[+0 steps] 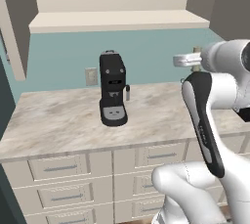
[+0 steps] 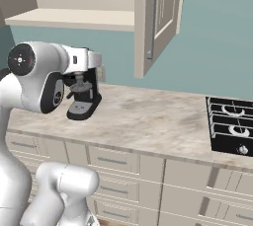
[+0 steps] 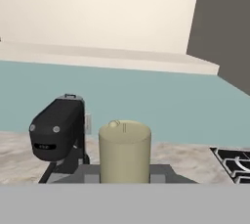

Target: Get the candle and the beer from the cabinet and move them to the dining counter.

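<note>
1. Plainly, the candle [image 3: 124,152] stands upright right in front of the hand camera as a beige cylinder with a small wick at its top. It is up in the air above the bench, not resting on any surface.
2. The hand [image 3: 124,175] is pinching the candle low down, with a grey pad showing at each side of it. In the left base view the hand [image 1: 188,60] sits at the end of the raised arm, and a sliver of beige shows just behind it.
3. The cabinet [image 1: 117,21] is open above. Its light shelf runs across the top of the view, and its interior is pale and bare where it can be seen.
4. A cabinet door [image 2: 158,20] is swung out into the room, with its long grey handle on the near face.
5. Below, the bench [image 1: 58,120] has a beige-grey marbled top, with a row of drawers [image 1: 61,168] under its front edge.
6. A black coffee machine [image 1: 113,88] stands on the bench near the wall, below and beyond the hand.
7. A black stove [image 2: 231,124] is set into the bench well to the right.
8. The wall [image 2: 207,47] is teal, and a socket [image 1: 91,76] sits just left of the coffee machine.
</note>
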